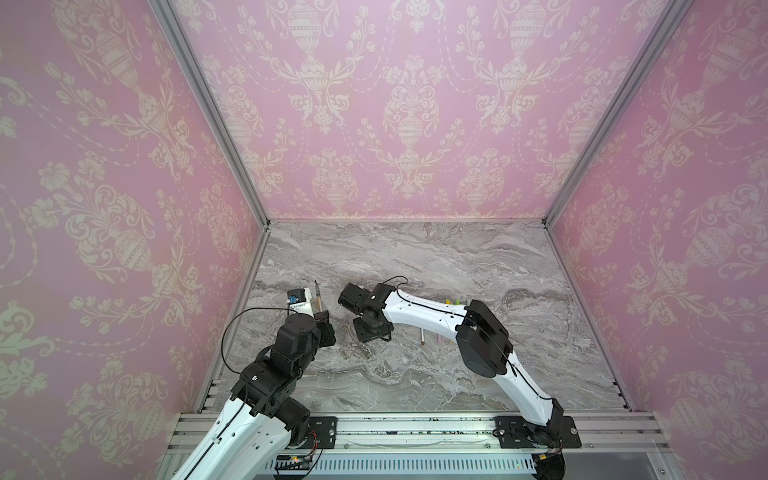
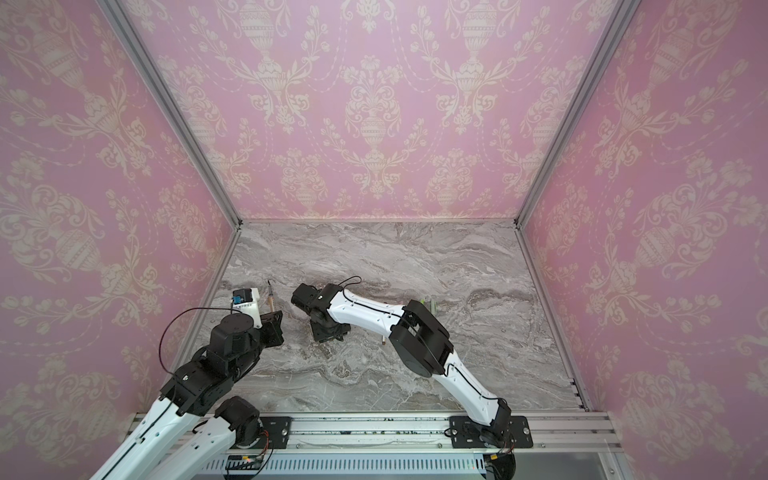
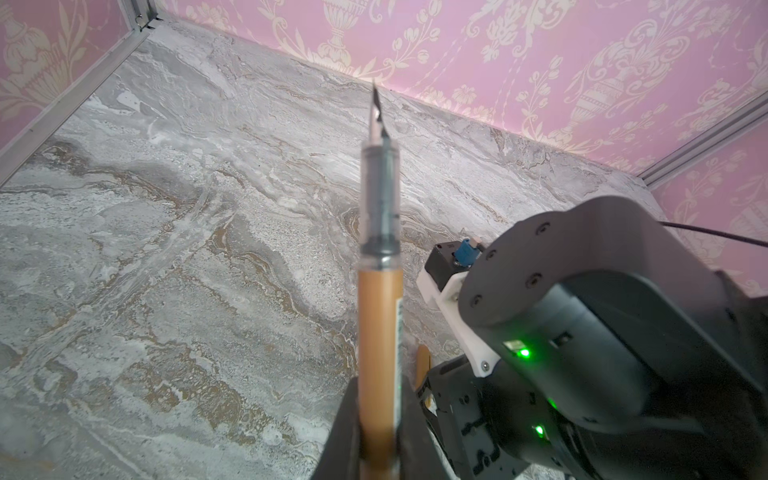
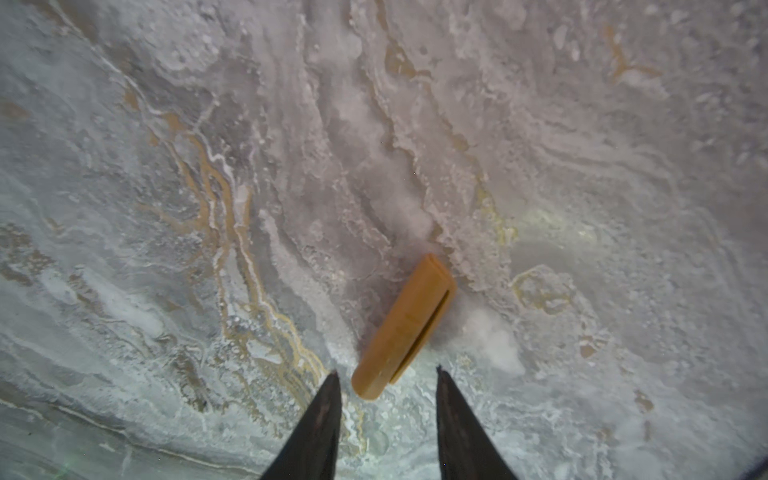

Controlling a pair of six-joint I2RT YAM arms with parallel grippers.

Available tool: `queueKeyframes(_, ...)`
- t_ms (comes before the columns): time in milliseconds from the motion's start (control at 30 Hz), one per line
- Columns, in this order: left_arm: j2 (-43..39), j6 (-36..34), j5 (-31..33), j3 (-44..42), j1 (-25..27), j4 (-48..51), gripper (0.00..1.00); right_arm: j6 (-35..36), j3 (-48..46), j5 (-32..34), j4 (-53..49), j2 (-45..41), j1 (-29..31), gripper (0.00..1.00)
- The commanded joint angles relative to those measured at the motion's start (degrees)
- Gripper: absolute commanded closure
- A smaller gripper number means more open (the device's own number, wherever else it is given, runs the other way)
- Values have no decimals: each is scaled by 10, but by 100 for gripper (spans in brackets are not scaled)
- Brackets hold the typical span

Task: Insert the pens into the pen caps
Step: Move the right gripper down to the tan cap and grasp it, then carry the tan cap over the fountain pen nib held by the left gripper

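My left gripper [image 3: 379, 388] is shut on a tan pen [image 3: 379, 316] with a clear grip section, its dark nib pointing up and away. Both top views show that pen [image 1: 318, 298] [image 2: 270, 298] standing up from the left gripper [image 1: 322, 319] [image 2: 275, 320]. My right gripper [image 4: 388, 374] points down at the table, open, with nothing between its fingers. A tan pen cap [image 4: 405, 328] lies flat on the marble, its near end just past the fingertips. In both top views the right gripper [image 1: 373, 332] [image 2: 330, 332] hides this cap. The left wrist view shows a sliver of the cap [image 3: 423, 365].
Several more pens [image 1: 423, 336] and coloured caps [image 1: 454, 301] lie on the marble table [image 1: 415, 257], mostly hidden behind the right forearm [image 1: 424, 309]. Pink patterned walls close three sides. A metal rail [image 1: 415, 428] runs along the front edge.
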State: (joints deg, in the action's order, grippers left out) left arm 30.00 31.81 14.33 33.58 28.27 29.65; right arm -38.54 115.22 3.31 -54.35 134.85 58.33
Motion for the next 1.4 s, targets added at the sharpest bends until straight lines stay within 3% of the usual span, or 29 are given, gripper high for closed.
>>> queueKeyframes(0, -9, -14, -16, -6, -4, -9, 100, 4, 30, 37, -32, 23, 3, 64)
queueKeyframes(433, -19, -14, -26, -2, -4, -4, 100, 8, 77, 113, -96, 100, 5, 70)
queueKeyframes(700, -17, -14, -33, -2, -4, -9, 100, -27, 55, 99, -83, 105, 5, 91)
queueKeyframes(833, -14, -13, -37, -3, -4, -14, 100, -37, 47, 99, -76, 98, 4, 93)
queueKeyframes(1133, 16, -19, -93, -4, -4, -47, 100, -61, -76, 62, 29, -54, -38, 98)
queueKeyframes(1367, 93, -30, -235, -1, -1, -120, 100, -102, -220, -24, 184, -224, -111, 100)
